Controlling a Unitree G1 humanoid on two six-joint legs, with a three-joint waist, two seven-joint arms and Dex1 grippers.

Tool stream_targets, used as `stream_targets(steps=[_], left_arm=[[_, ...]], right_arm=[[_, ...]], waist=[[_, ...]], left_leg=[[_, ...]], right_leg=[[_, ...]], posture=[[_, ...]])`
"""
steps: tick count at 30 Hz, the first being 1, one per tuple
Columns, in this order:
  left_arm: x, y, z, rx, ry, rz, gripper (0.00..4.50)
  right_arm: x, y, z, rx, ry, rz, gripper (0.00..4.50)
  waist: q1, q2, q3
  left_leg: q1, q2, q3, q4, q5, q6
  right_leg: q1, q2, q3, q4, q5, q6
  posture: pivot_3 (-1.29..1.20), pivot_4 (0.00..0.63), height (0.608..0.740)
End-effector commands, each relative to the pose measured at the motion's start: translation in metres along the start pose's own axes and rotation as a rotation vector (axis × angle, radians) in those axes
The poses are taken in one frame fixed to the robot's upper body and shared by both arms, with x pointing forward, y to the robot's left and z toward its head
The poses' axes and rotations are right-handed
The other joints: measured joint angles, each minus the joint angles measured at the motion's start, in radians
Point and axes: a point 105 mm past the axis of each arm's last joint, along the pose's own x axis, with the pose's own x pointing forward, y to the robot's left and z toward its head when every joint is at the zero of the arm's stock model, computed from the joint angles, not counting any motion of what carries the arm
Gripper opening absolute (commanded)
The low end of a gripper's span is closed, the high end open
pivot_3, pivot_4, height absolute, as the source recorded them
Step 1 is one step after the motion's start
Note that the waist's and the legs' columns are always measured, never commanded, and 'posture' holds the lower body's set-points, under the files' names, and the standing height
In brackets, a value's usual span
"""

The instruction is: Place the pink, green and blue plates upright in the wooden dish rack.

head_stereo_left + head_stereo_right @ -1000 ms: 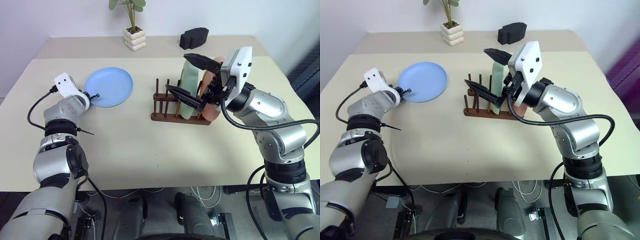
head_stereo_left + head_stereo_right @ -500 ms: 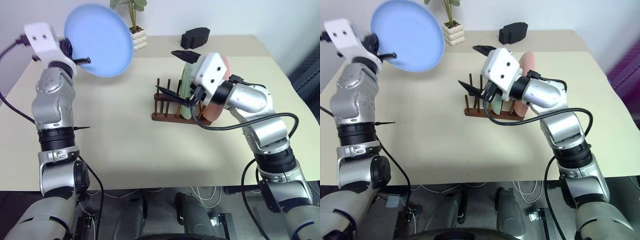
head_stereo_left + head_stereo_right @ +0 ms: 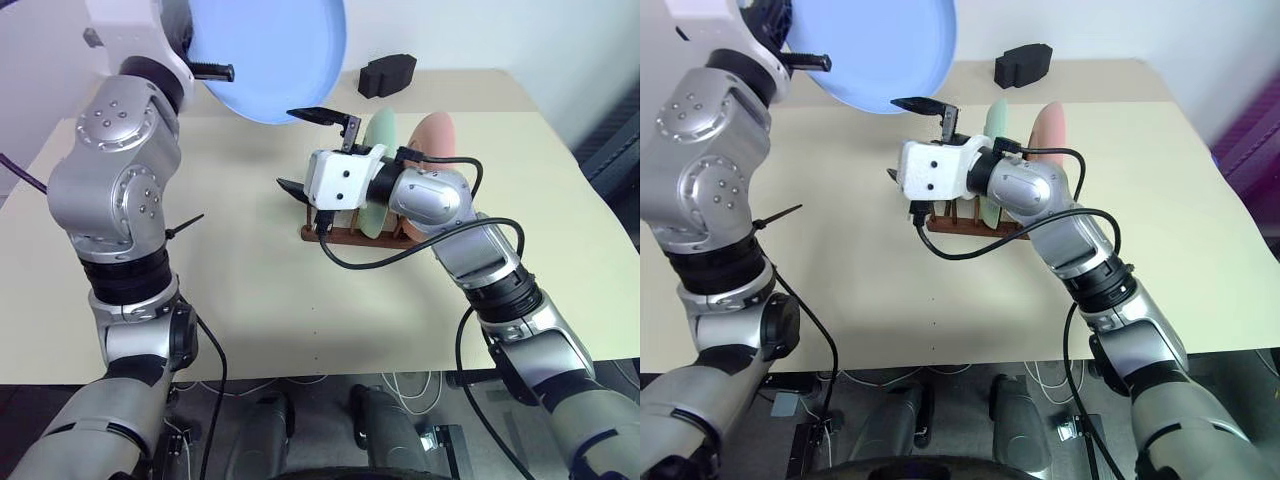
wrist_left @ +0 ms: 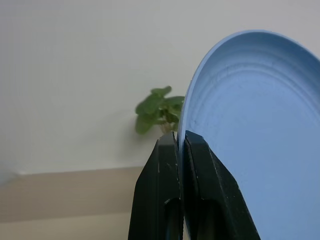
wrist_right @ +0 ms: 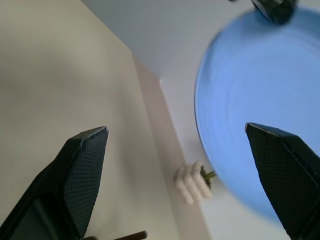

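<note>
My left gripper (image 4: 181, 145) is shut on the rim of the light blue plate (image 3: 275, 50), held high in the air, tilted, above the table's far left. The mint green plate (image 3: 380, 135) and the salmon pink plate (image 3: 437, 135) stand upright in the dark wooden dish rack (image 3: 345, 235) at mid-table. My right gripper (image 3: 300, 150) hangs open and empty just left of the rack, pointing left toward the blue plate (image 5: 240, 100), which sits beyond its fingertips.
A black block (image 3: 388, 73) lies at the table's far edge. A small plant in a white ribbed pot (image 5: 192, 181) stands at the back, behind the raised plate. The beige table (image 3: 250, 300) is bare in front of the rack.
My left arm has lifted the blue plate off the table, up and to the right. My right gripper has rolled and moved left, from around the racked plates to the rack's left end.
</note>
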Motion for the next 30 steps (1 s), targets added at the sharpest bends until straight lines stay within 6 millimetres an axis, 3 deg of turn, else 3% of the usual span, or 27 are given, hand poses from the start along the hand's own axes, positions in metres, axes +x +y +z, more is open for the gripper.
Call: stream_targets(steps=[1,10,13,20,28,30], left_arm=[[-0.007,-0.007,0.03,0.007,-0.09,-0.026,0.04],[-0.014,-0.018,0.03,0.015,-0.067,-0.089,0.04],[-0.016,-0.017,0.029,0.018,-0.061,-0.086,0.0],[-0.016,-0.013,0.026,0.008,-0.046,-0.071,0.0],[-0.016,-0.013,0.023,-0.032,-0.039,-0.077,0.0],[-0.016,-0.012,0.026,-0.09,-0.066,-0.087,0.63]], right_arm=[[0.007,-0.016,0.007,-0.095,-0.01,-0.068,4.5],[0.02,-0.026,-0.014,-0.161,0.067,-0.129,4.5],[0.022,-0.027,-0.016,-0.167,0.068,-0.136,3.63],[0.024,-0.027,-0.012,-0.189,0.046,-0.149,0.14],[0.022,-0.029,-0.011,-0.225,0.046,-0.161,0.06],[0.021,-0.03,-0.011,-0.247,0.049,-0.169,0.0]], waist=[[-0.001,0.0,0.0],[-0.002,0.0,0.0],[-0.002,0.0,0.0],[-0.003,0.0,0.0],[-0.002,0.0,0.0],[-0.002,0.0,0.0]], left_leg=[[0.0,0.0,0.0,0.0,0.0,0.0],[0.0,0.0,0.0,0.0,0.0,-0.001],[0.0,0.0,0.0,0.0,0.0,-0.001],[0.0,0.0,0.0,-0.001,0.0,-0.001],[0.0,0.0,0.0,-0.001,0.001,-0.001],[0.0,0.0,0.0,-0.001,0.001,-0.001]], right_leg=[[0.0,0.0,0.0,0.0,0.0,0.0],[0.0,0.0,0.0,0.0,0.0,0.0],[0.0,0.0,0.0,0.0,0.0,0.0],[0.0,0.0,0.0,0.0,0.0,0.0],[-0.001,0.0,0.0,0.0,0.0,0.0],[-0.001,0.0,0.0,0.0,0.0,0.0]], posture=[[0.0,0.15,0.735],[0.0,0.15,0.735],[0.0,0.15,0.735],[0.0,0.15,0.735],[0.0,0.15,0.735],[0.0,0.15,0.735]])
